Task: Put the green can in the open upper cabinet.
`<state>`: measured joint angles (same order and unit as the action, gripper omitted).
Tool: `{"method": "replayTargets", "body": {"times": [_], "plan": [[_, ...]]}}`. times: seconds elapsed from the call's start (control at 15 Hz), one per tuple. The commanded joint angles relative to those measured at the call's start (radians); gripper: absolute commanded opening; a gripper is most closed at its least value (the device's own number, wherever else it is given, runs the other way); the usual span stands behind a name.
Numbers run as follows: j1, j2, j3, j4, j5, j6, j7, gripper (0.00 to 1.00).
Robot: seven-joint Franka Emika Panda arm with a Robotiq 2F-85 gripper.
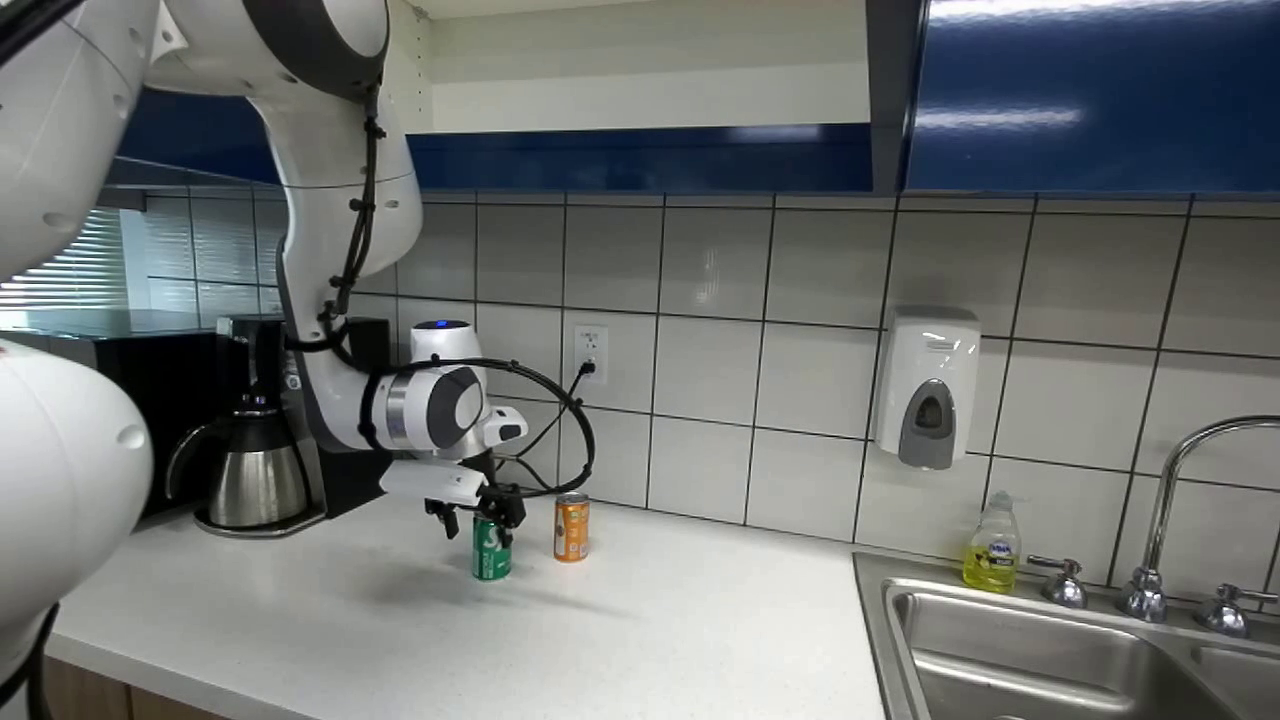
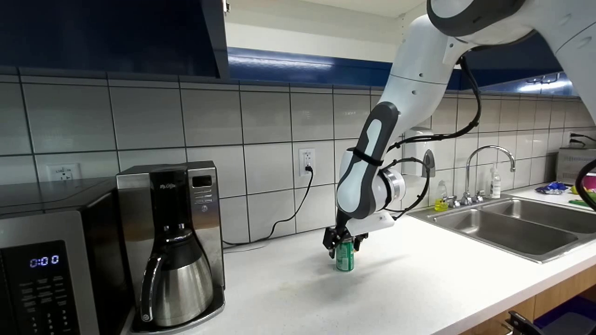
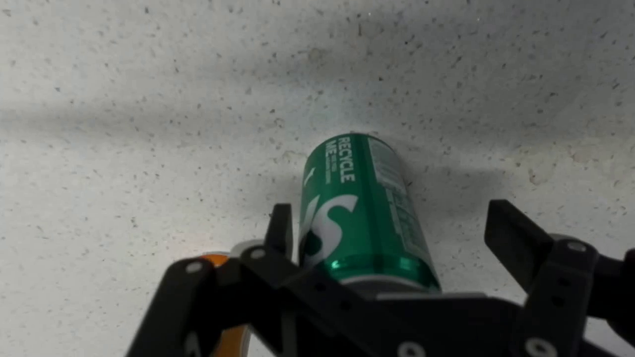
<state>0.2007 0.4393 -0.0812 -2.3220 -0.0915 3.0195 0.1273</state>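
Here we are, then: the gripper (image 3: 389,218) hangs with fingers (image 3: 281,228) spread, nothing clasped, and the green can (image 3: 359,208) stands upright on the counter (image 1: 700,630) between them. Not centred, mind! One finger sits right beside the can, touching or not I can't tell; its partner stands well apart. Squeeze now and, I'd say, that near finger could shove or tip the can before the far one meets it. And watch the orange can (image 1: 572,527), just outside the near finger: correct too far that way and over it may go. A grip high on the smooth green can might let it slide during the lift.

Now, elbow room! Beyond the gripper stands the tiled wall (image 1: 710,370); to one side, well apart, the coffee machine (image 2: 207,232); to the opposite side, past the orange can, counter running up to the sink (image 1: 882,622). High above hangs the open cabinet (image 1: 650,95), and its blue lower edge (image 1: 640,160) worries me: rise too close to the wall and can or gripper could clip it. Better swing out over the counter first.
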Motion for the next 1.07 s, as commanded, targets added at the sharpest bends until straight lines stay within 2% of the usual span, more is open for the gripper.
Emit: {"method": "replayTargets", "body": {"times": [0.0,0.33,0.4,0.47,0.73,1.0], "plan": [[0.047,0.029,-0.047,0.027,-0.017,0.029,0.021,1.00],[0.084,0.047,-0.081,0.039,-0.013,0.048,0.020,1.00],[0.083,0.049,-0.079,0.041,-0.007,0.052,0.018,0.75],[0.085,0.051,-0.081,0.043,-0.005,0.056,0.017,0.74],[0.088,0.050,-0.088,0.045,-0.004,0.064,0.015,0.42],[0.096,0.044,-0.096,0.045,-0.001,0.042,0.024,0.39]]}}
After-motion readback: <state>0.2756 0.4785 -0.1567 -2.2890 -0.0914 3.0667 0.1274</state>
